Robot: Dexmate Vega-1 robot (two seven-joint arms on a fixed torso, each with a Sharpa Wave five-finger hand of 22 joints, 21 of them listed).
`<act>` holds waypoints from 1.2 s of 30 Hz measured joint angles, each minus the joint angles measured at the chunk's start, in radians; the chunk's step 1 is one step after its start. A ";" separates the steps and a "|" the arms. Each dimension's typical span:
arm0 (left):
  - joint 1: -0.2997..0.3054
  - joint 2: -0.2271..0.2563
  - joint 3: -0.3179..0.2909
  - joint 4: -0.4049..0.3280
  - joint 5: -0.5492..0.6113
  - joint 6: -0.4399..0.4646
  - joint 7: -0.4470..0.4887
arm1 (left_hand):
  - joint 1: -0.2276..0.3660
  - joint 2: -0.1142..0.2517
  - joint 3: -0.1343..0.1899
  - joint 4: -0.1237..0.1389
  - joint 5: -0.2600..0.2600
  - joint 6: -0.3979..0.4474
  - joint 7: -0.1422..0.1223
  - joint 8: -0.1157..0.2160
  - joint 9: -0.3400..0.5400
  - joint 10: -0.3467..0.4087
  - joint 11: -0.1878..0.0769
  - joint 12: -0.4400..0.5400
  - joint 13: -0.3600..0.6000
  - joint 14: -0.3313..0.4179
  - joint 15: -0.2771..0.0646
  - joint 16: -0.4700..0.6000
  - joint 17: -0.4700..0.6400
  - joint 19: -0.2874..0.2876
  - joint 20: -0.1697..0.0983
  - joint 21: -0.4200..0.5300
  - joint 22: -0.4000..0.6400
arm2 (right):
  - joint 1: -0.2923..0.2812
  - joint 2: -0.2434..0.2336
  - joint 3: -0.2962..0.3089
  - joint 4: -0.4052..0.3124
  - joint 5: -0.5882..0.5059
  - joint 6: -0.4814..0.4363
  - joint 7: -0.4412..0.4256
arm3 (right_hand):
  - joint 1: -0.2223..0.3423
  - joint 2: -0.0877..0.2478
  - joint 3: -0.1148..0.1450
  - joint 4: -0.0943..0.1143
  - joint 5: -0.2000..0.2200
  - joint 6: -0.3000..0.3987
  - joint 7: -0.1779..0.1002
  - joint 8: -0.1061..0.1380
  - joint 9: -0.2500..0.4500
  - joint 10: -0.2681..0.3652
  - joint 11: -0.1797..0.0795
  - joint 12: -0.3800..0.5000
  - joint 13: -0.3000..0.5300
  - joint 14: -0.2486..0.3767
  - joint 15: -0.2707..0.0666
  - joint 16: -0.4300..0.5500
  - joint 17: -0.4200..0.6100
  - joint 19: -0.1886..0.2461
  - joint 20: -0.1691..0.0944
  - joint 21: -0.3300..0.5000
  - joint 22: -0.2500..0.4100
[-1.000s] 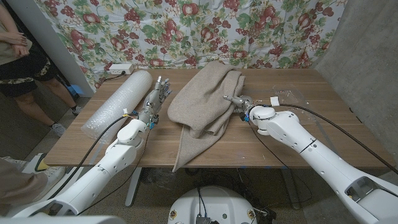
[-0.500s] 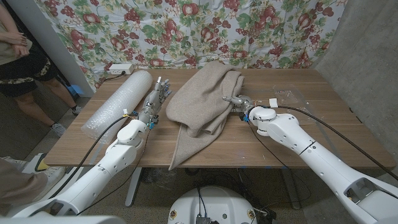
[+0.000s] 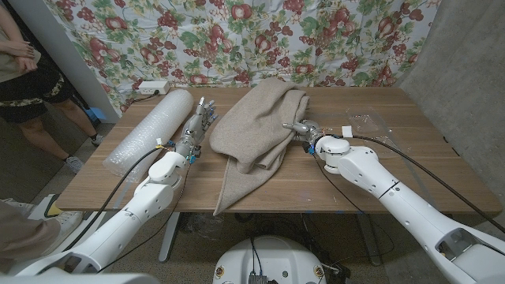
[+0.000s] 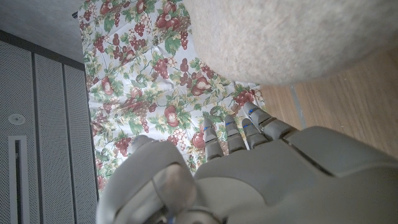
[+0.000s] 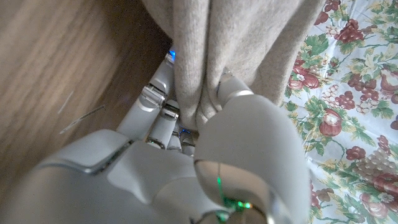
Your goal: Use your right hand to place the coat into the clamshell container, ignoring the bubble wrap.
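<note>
A beige coat lies bunched across the middle of the wooden table, one end hanging over the near edge. My right hand pinches a fold at the coat's right side. The right wrist view shows that fold of the coat caught between thumb and fingers. The clear clamshell container lies near the table's far right, hard to make out. My left hand stands between the coat and the bubble wrap roll, holding nothing; its fingers are apart beside the coat.
A person stands at the picture's far left beside the table. A white power strip lies at the far left corner. A floral cloth hangs behind the table. Bare wood shows on the right half.
The right hand has drawn the coat's fold slightly; the hanging end has shifted a little to the left. The left arm has not moved.
</note>
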 measured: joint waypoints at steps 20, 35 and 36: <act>0.006 0.000 0.000 -0.006 0.000 -0.003 0.004 | 0.000 0.000 0.000 0.000 0.000 0.000 0.000 0.000 0.000 0.000 0.000 0.000 0.000 0.000 0.000 0.000 0.000 0.000 0.000 0.000 0.000 | -0.027 0.015 0.019 -0.003 0.020 0.040 -0.033 | 0.069 -0.034 -0.046 0.006 -0.005 0.487 -0.005 0.070 -0.016 0.267 -0.089 0.033 -0.176 0.128 -0.034 0.040 0.046 0.049 -0.005 0.052 0.023; 0.014 0.000 0.000 -0.022 0.005 -0.005 0.012 | 0.000 0.000 0.000 0.000 0.000 0.011 0.000 0.000 0.000 0.000 0.000 0.000 0.005 0.000 0.000 0.000 0.000 0.000 0.000 0.000 0.000 | -0.058 0.025 0.040 -0.006 0.032 0.101 -0.049 | 0.132 -0.097 -0.052 -0.008 -0.002 0.641 -0.058 0.093 -0.015 0.347 -0.137 0.049 -0.225 0.172 -0.024 0.038 0.037 0.082 -0.016 0.097 0.042; 0.014 0.000 0.000 -0.024 0.006 -0.005 0.014 | 0.000 0.000 0.000 0.000 0.000 0.011 0.000 0.000 0.000 0.000 0.000 0.000 0.005 0.000 0.000 0.000 0.000 0.000 0.000 0.000 0.000 | -0.061 0.026 0.042 -0.006 0.033 0.107 -0.049 | 0.138 -0.104 -0.052 -0.008 -0.002 0.652 -0.068 0.093 -0.015 0.347 -0.138 0.049 -0.225 0.176 -0.020 0.038 0.038 0.082 -0.016 0.100 0.042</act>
